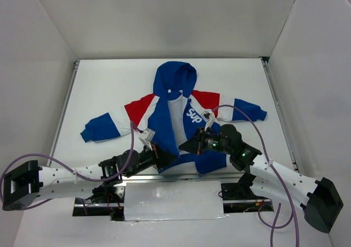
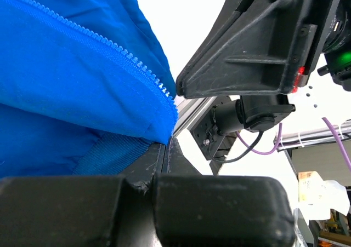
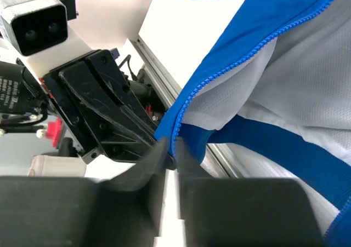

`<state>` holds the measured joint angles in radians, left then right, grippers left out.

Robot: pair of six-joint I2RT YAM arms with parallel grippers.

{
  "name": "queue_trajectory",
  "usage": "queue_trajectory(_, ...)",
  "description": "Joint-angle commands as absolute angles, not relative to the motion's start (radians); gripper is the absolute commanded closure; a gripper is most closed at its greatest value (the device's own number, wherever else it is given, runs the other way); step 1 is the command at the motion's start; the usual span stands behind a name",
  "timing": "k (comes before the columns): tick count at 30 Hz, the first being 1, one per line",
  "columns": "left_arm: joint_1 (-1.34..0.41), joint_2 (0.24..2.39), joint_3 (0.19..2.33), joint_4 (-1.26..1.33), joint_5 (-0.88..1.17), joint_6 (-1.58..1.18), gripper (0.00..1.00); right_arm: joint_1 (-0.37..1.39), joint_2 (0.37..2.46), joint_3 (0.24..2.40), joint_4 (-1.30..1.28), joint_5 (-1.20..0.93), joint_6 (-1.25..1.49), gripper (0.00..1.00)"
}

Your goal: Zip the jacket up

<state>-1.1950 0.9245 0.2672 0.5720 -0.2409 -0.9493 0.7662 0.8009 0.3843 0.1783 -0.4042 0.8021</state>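
The jacket (image 1: 175,107) lies flat on its back on the white table, front open, hood pointing away, white lining showing. Both grippers meet at its bottom hem. My left gripper (image 1: 169,158) is shut, and its tips (image 2: 169,140) pinch the bottom corner of one blue front panel (image 2: 82,82), right where the zipper teeth (image 2: 137,66) end. My right gripper (image 1: 185,146) is nearly shut beside the lower end of the same zipper edge. The two grippers are almost touching.
Metal rails (image 1: 66,102) run along both table sides and white walls (image 1: 38,50) enclose it. A foil-covered strip (image 1: 173,200) lies along the near edge between the arm bases. Purple cables (image 1: 258,132) loop over both arms. The sleeves (image 1: 101,127) spread left and right.
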Motion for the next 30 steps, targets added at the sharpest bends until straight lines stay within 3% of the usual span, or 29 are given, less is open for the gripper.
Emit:
queue_trajectory(1, -1.195, 0.908, 0.267, 0.609, -0.25, -0.956, 1.0, 0.772, 0.807, 0.423, 0.158, -0.399, 0.764, 0.75)
queue_trajectory(3, -1.195, 0.907, 0.271, 0.595, -0.255, -0.959, 1.0, 0.772, 0.796, 0.426, 0.135, -0.373, 0.743, 0.65)
queue_trajectory(10, -1.197, 0.907, 0.276, 0.607, -0.252, -0.957, 1.0, 0.772, 0.793, 0.388, 0.23, -0.512, 0.73, 0.5)
queue_trajectory(17, -1.196, 0.931, 0.301, 0.635, -0.23, -0.948, 1.0, 0.773, 0.851, 0.37, 0.321, -0.58, 0.768, 0.5)
queue_trajectory(30, -1.197, 0.942, 0.305, 0.65, -0.229, -0.948, 1.0, 0.773, 0.903, 0.345, 0.382, -0.603, 0.798, 0.6)
